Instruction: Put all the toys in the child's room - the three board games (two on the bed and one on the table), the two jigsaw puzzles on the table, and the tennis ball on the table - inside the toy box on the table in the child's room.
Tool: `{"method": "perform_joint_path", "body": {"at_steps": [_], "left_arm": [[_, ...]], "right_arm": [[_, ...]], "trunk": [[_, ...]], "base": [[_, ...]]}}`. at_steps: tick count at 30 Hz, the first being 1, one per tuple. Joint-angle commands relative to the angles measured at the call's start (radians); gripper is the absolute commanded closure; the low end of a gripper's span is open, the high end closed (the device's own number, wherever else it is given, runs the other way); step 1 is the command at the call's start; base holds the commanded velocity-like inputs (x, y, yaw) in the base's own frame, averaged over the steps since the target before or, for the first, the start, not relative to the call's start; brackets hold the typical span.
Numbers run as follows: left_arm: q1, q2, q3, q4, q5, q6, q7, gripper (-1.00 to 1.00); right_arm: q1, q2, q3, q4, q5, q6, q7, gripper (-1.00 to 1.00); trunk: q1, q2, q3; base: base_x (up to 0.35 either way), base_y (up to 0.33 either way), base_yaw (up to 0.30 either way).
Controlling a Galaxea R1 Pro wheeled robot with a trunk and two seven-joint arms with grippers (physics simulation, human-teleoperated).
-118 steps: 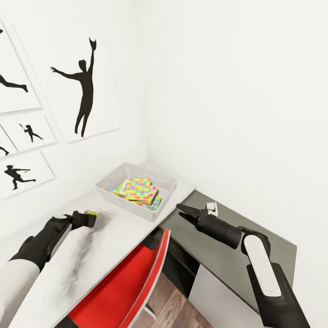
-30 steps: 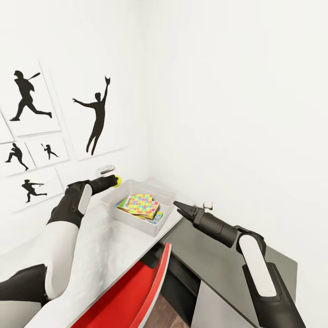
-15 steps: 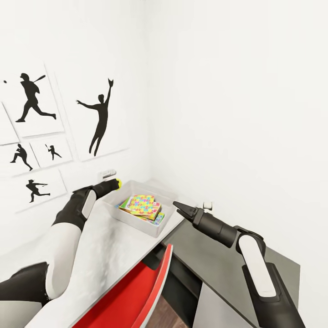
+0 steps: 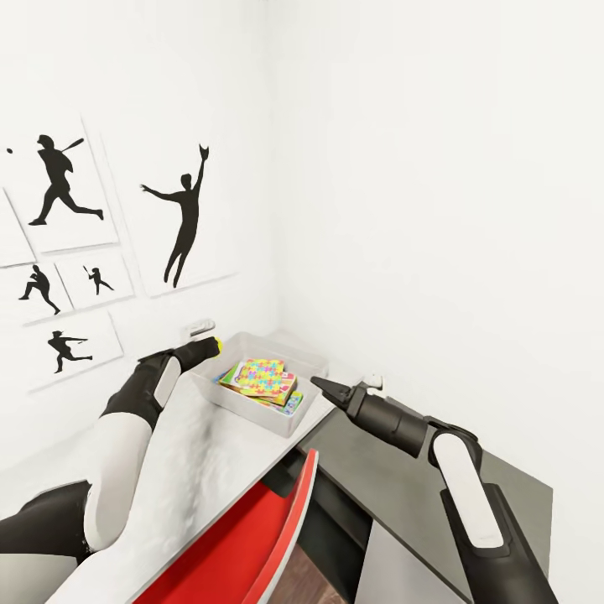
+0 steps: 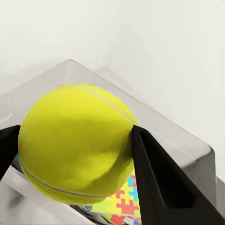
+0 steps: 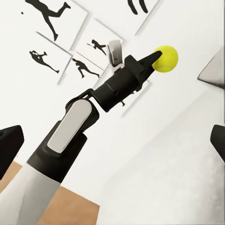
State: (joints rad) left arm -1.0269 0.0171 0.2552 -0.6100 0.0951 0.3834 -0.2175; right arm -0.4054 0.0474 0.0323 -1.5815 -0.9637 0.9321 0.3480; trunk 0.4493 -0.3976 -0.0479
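Observation:
The yellow-green tennis ball (image 4: 216, 342) is clamped in my left gripper (image 4: 210, 344), held just above the near-left rim of the light grey toy box (image 4: 252, 408) on the pale table (image 4: 193, 470). In the left wrist view the ball (image 5: 77, 145) sits between the black fingers (image 5: 159, 183), with the box rim (image 5: 154, 117) and a mosaic jigsaw puzzle (image 5: 122, 204) beneath. That jigsaw puzzle (image 4: 267, 377) lies on top of other flat toys inside the box. My right gripper (image 4: 323, 386) hovers open by the box's right end, holding nothing. The right wrist view looks at the ball (image 6: 165, 58) in the left gripper (image 6: 154, 57).
A red chair (image 4: 252, 537) is tucked under the table's front edge. To the right stands a lower dark grey unit (image 4: 394, 478). White walls with black sports silhouettes (image 4: 186, 214) close off the corner behind the box.
The head camera has shifted since the earliest frame. My left arm lifted the tennis ball off the table and carried it to the toy box rim. The right gripper edged slightly left.

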Motion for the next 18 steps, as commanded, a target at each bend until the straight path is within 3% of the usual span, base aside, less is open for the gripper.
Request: {"method": "perform_joint_path", "body": {"at_steps": [1,9,18], "left_arm": [[-0.001,0.0,0.003,-0.001,0.007,0.004,-0.005,1.0],[-0.001,-0.002,-0.001,-0.001,0.007,-0.004,-0.004,1.0],[-0.001,-0.003,-0.032,-0.001,0.008,-0.006,-0.003,1.0]], "right_arm": [[-0.001,0.0,-0.001,0.0,0.006,0.004,0.004,-1.0],[-0.004,0.0,0.0,0.0,0.005,0.009,-0.001,-1.0],[-0.004,0.0,0.0,0.0,0.005,0.01,-0.001,-1.0]], "trunk": [[0.001,-0.002,-0.002],[0.001,-0.002,-0.002],[0.001,-0.002,-0.002]], "base": [[0.0,0.0,0.0],[0.0,0.0,0.0],[0.0,0.0,0.0]]}}
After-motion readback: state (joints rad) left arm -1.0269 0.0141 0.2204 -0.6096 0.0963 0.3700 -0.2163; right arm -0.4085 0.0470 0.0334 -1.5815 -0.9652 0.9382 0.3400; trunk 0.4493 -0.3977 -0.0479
